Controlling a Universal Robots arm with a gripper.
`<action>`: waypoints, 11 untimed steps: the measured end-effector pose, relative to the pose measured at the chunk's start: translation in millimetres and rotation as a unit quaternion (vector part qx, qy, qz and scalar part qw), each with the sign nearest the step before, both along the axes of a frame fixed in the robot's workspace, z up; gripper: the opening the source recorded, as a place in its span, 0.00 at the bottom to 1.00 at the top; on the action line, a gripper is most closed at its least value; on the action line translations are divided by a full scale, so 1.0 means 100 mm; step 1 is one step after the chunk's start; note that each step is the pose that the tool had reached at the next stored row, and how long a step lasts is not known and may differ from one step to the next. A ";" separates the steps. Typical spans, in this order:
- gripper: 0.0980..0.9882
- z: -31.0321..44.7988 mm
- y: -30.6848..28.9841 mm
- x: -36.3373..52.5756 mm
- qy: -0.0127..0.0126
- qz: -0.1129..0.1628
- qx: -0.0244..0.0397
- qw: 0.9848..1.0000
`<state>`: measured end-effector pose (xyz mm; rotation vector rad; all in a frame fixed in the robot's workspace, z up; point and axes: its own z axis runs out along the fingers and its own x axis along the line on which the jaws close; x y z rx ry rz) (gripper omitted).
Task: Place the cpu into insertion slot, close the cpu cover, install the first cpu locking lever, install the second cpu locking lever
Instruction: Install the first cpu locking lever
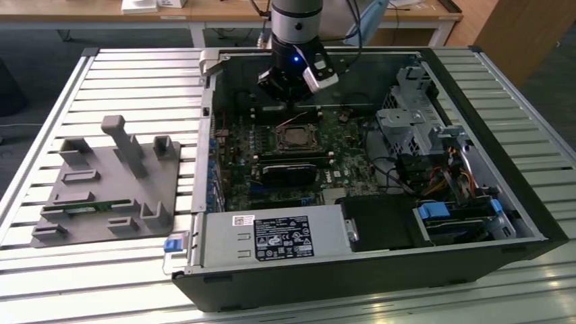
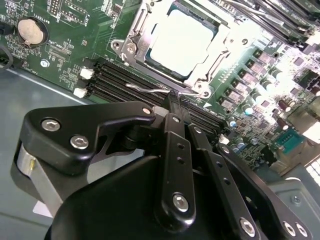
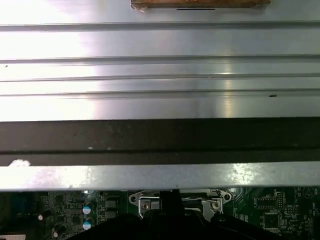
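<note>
Obs.: cpu (image 2: 182, 42) is a flat square chip with a dull silver-grey top, washed pale by glare in the second wrist view. It lies flat in the insertion slot (image 2: 215, 60), on the green board inside the open computer case (image 1: 360, 283).

The cpu cover (image 2: 142, 37), a thin silver frame, lies down around the chip; the chip top shows through its central cut-out.

A thin wire locking lever (image 2: 145, 88) runs along the socket edge nearest the gripper (image 2: 172, 100), between the socket and the long black memory slots (image 2: 117, 80).

Tool: black fingers drawn together, no gap showing at the tip. The tip meets the wire lever about midway along it. Cannot tell whether the wire is pinched or only pressed.

Exterior view: the arm comes down into the case at the far side, just beyond the socket.

Counts:
- cpu: 1
- cover: 1
- socket: 1
- wire lever at the tip: 1
- round coin cell (image 2: 31, 30): 1
- grey fixture plate (image 1: 99, 196): 1, on the slatted table (image 1: 135, 74), beside the case on the exterior view's left, well apart from the gripper
</note>
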<state>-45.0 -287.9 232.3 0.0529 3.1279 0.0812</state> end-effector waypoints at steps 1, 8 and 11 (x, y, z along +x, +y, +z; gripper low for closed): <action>0.03 -0.004 0.000 0.001 0.000 0.005 0.000 1.000; 0.03 -0.032 0.044 0.024 0.000 0.010 0.000 1.000; 0.03 -0.049 0.065 0.041 0.000 0.010 0.000 1.000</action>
